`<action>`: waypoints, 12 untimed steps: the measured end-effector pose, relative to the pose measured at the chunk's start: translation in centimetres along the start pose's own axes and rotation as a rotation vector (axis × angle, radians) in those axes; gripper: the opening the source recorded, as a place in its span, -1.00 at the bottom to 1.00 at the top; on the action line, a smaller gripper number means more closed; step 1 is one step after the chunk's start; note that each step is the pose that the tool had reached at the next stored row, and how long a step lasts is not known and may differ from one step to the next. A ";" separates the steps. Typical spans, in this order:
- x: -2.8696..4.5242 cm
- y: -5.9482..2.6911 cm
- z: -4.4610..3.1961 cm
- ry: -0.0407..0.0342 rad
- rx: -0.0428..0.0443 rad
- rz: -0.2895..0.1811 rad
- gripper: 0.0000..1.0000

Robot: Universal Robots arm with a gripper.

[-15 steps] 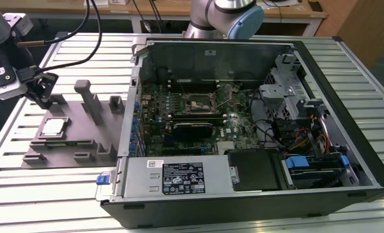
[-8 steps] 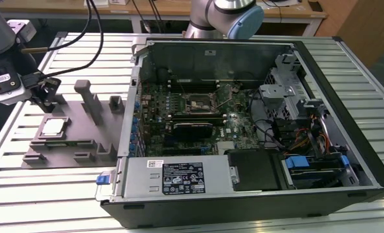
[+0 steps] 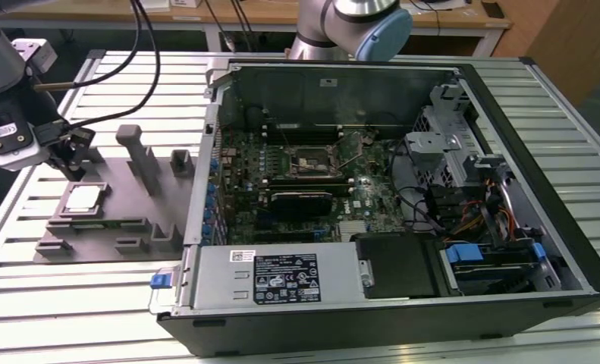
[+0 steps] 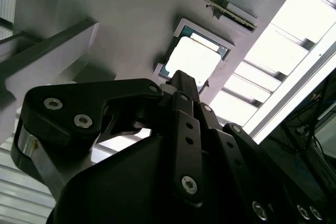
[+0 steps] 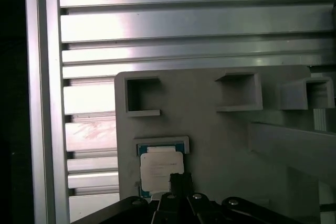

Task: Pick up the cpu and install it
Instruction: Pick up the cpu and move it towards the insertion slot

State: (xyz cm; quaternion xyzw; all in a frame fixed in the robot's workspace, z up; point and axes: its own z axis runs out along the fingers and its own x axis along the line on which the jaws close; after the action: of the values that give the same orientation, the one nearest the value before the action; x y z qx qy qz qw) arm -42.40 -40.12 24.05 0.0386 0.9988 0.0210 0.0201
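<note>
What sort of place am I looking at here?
Probably a robotics lab or test bench for computer assembly: an open computer case lies on a slatted metal table, and a robot arm's gripper hangs near a chip in a grey holder.

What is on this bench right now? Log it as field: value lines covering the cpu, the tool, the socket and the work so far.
cpu: lies flat in a recess of the grey fixture plate, metal top up
tool: close above the cpu; contact cannot be told
socket: on the motherboard inside the open computer case, to the exterior view's right of the fixture plate
support: fixture plate and case both sit on the slatted table
work so far: cpu not lifted, not installed
</note>
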 end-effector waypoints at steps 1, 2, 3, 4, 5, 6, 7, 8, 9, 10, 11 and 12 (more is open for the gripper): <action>0.06 -0.04 0.11 0.0001 0.0001 0.000 -0.79; 0.11 -0.10 0.23 0.0001 0.0000 0.000 -0.79; 0.14 -0.16 0.34 0.0000 0.0000 0.000 -0.79; 0.16 -0.23 0.45 0.0001 0.0000 0.000 -0.79; 0.18 -0.30 0.56 0.0000 0.0000 0.000 -0.79; 0.20 -0.35 0.69 -0.0002 -0.0001 0.000 -0.79; 0.22 -0.40 0.80 -0.0001 -0.0001 0.000 -0.79; 0.24 -0.43 0.91 0.0000 0.0000 0.000 -0.79; 0.26 -0.47 1.02 0.0000 0.0001 0.000 -0.79; 0.29 -0.50 1.13 0.0001 0.0001 0.000 -0.79; 0.32 -0.53 1.25 0.0001 0.0001 0.000 -0.79; 0.35 -0.57 1.37 0.0000 0.0000 0.000 -0.79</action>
State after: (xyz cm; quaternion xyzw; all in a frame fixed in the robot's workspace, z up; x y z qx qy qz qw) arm -42.74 -40.60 22.65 0.0387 0.9988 0.0211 0.0201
